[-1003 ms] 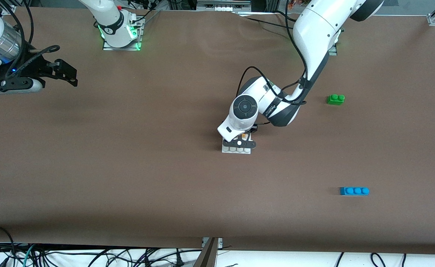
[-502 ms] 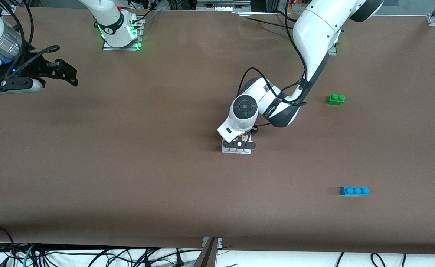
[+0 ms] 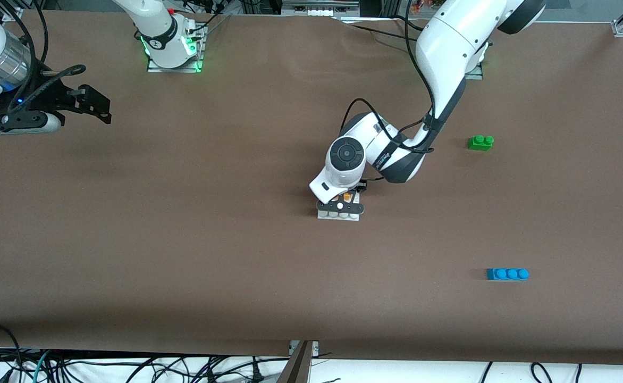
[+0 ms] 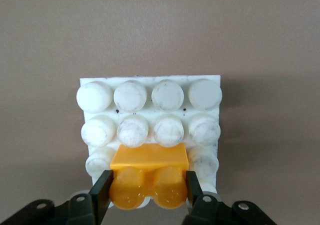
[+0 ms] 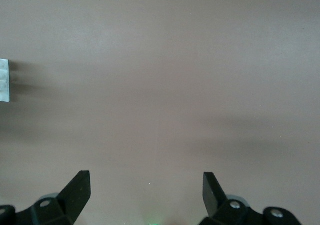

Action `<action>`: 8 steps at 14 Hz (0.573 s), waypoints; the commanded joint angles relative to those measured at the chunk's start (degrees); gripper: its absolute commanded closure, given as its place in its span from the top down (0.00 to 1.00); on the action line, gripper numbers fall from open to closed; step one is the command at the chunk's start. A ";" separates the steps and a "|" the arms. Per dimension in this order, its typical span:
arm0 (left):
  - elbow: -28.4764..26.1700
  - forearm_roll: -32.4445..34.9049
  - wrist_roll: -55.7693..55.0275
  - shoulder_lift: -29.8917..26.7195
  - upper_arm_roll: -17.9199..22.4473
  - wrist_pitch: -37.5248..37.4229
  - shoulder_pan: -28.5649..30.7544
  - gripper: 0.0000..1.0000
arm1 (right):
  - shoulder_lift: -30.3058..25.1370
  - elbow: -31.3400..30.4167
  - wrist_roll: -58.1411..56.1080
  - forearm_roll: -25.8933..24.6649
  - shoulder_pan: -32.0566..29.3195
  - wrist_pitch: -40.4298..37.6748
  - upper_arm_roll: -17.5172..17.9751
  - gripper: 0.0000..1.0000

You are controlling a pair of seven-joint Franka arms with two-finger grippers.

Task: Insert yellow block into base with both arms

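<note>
The yellow block (image 4: 149, 179) sits between the left gripper's (image 4: 148, 191) fingers (image 4: 101, 191), which are clamped on its 2 short ends. It is over the base (image 4: 150, 87), at the stud row second closest to those fingers, with 2 full rows of white studs showing clear of it. Whether it is fully pressed down or only resting on the studs I cannot tell. In the front view the block (image 3: 347, 197) shows only as a small spot under the left gripper (image 3: 340, 204), with the base (image 3: 339, 215) peeking out below.

The block looks like rigid, light, smooth plastic (likely slippery if pinched off-centre), so the flat end faces are the right place to hold, leaving its 2 studs free. The base is also light and stiff, and I judge it could slide or tip on the desk (image 3: 184, 239) under a push near its edge.

The right gripper (image 3: 91, 103) waits with fingers (image 5: 77, 190) spread wide and nothing between them, well apart from the base, over bare desk at the right arm's end. A green brick (image 3: 480, 142) and a blue brick (image 3: 507, 274) lie well apart from the left gripper, toward the left arm's end, so there is open room around the base for the right gripper to come in and steady it.
</note>
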 commanded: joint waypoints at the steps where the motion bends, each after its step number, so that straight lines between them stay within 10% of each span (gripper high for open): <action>1: 0.89 1.89 -0.91 1.03 0.58 -0.15 -1.31 0.98 | -0.86 -0.27 -0.26 0.07 -0.02 -0.78 0.03 0.99; 8: 1.24 1.11 -0.65 -7.30 0.50 -8.38 1.14 1.00 | -0.77 -0.27 -0.26 0.07 -0.11 -0.78 0.03 0.99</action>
